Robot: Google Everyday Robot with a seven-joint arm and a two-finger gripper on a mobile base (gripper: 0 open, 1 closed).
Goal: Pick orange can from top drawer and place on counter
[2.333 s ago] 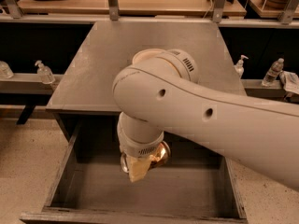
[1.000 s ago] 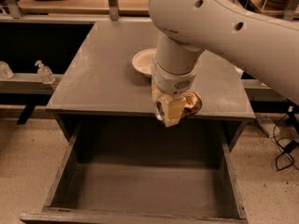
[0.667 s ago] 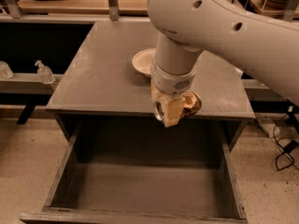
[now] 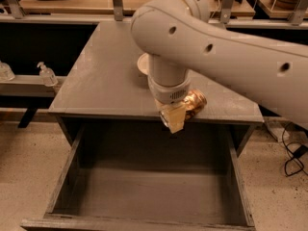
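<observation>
Left of the bench (image 4: pixel 96 81), on a pale ledge lower than its top, stand two small clear pump bottles (image 4: pixel 47 74), one partly cut off by the frame edge. The bench itself is a flat grey top with scuffed front edge, filling the middle of the view. Below its front edge the top drawer (image 4: pixel 144 191) is pulled fully out, and its grey floor and worn side walls are in plain sight with nothing lying in it.

Toward the back of the bench, about its middle, a white bowl (image 4: pixel 143 63) peeks out from behind the arm (image 4: pixel 231 47), which sweeps in from beyond the right side of the bench and turns down over its front half. The pincer (image 4: pixel 176 115) hangs at the bench's front edge, its pale fingers (image 4: pixel 173 119) pointing down past the lip, clamped on the orange can (image 4: pixel 194 102). The can sits tilted in that grip, just over the front strip of the bench; whether it touches the top I cannot tell. Right of the bench, dark cables (image 4: pixel 292 159) trail across the speckled floor (image 4: pixel 29 153).
</observation>
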